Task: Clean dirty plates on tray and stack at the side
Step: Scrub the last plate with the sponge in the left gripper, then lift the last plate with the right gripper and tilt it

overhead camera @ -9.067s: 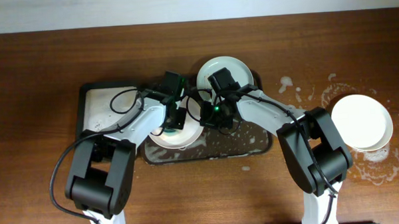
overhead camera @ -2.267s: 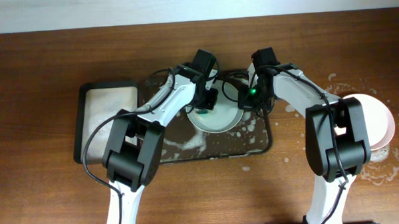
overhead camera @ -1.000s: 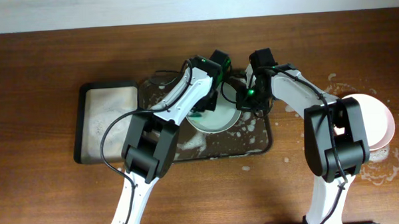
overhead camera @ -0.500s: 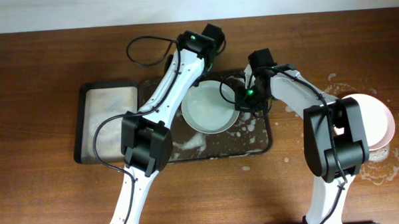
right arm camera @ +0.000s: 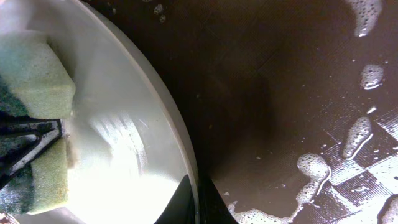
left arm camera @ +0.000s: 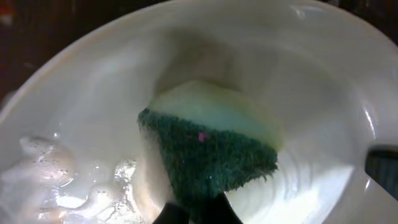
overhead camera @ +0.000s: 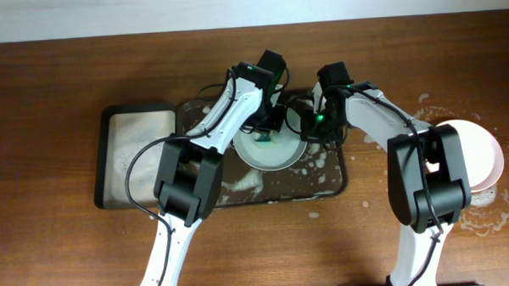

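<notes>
A pale blue-green plate lies on the dark brown tray, which is streaked with suds. My left gripper is shut on a green and yellow sponge and presses it onto the plate's inside, next to some foam. My right gripper is shut on the plate's right rim, with one finger on each side. The sponge also shows in the right wrist view, on the plate. The wet tray floor lies beside the rim. The other plates sit stacked at the far right.
A smaller black tray with pale lining stands left of the brown tray. Suds and water spots lie on the wooden table between the tray and the stack. The table's back edge runs along the top.
Half a second ago my left gripper was raised behind the tray, off the plate. Now it is back down on the plate with the sponge. My right gripper has kept its hold.
</notes>
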`<state>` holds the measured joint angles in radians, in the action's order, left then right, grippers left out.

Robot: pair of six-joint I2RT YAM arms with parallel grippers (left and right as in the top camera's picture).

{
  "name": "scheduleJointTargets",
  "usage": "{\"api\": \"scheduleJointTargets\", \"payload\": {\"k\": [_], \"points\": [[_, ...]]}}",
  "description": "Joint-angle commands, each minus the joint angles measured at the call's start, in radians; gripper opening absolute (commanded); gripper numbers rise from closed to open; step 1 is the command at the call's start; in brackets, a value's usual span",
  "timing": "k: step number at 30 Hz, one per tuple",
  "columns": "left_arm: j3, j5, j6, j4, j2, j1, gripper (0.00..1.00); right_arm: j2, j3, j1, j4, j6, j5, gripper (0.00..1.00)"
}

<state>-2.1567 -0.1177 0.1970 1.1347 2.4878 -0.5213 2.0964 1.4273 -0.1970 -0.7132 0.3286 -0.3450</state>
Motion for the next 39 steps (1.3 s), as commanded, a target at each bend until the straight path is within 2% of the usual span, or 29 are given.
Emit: {"api": "scheduleJointTargets", "payload": {"k": [1, 5, 9, 13, 18, 21, 24, 28, 30, 33, 36, 39], "points": [[0.066, 0.201, -0.019, -0.024, 0.016, 0.002, 0.01, 0.006, -0.016, 0.007, -0.005, -0.010, 0.042, 0.04], [0.076, 0.461, -0.019, -0.059, 0.016, 0.014, 0.01, 0.006, -0.016, 0.007, -0.005, -0.010, 0.042, 0.04], [0.101, 0.482, -0.019, -0.052, 0.018, 0.030, 0.01, 0.006, -0.016, 0.007, -0.005, -0.010, 0.042, 0.04], [0.092, 0.573, 0.030, 0.069, 0.018, 0.030, 0.01, 0.006, -0.016, 0.007, -0.005, -0.010, 0.042, 0.04], [-0.130, 0.621, 0.034, 0.246, 0.018, 0.030, 0.01, 0.006, -0.016, 0.007, -0.005, -0.010, 0.042, 0.04], [-0.345, 0.655, 0.034, 0.376, 0.018, 0.036, 0.01, 0.006, -0.016, 0.007, -0.005, -0.010, 0.042, 0.04], [-0.526, 0.568, 0.038, 0.492, 0.018, 0.063, 0.01, 0.005, -0.015, 0.008, -0.004, -0.010, 0.042, 0.04], [-0.573, 0.185, 0.037, 0.526, 0.019, 0.142, 0.01, -0.083, 0.028, 0.009, -0.024, -0.086, 0.048, 0.04], [-0.573, 0.123, 0.037, 0.524, 0.019, 0.177, 0.01, -0.198, 0.034, 0.008, -0.028, -0.085, 0.152, 0.04], [-0.573, 0.116, 0.036, 0.521, 0.019, 0.191, 0.01, -0.362, 0.034, 0.006, -0.072, -0.085, 0.409, 0.04], [-0.573, 0.113, 0.036, 0.474, 0.020, 0.192, 0.01, -0.514, 0.034, -0.082, -0.119, -0.085, 0.824, 0.04], [-0.573, 0.071, 0.032, 0.443, 0.020, 0.193, 0.01, -0.538, 0.034, -0.269, -0.129, -0.055, 1.243, 0.04]]}}
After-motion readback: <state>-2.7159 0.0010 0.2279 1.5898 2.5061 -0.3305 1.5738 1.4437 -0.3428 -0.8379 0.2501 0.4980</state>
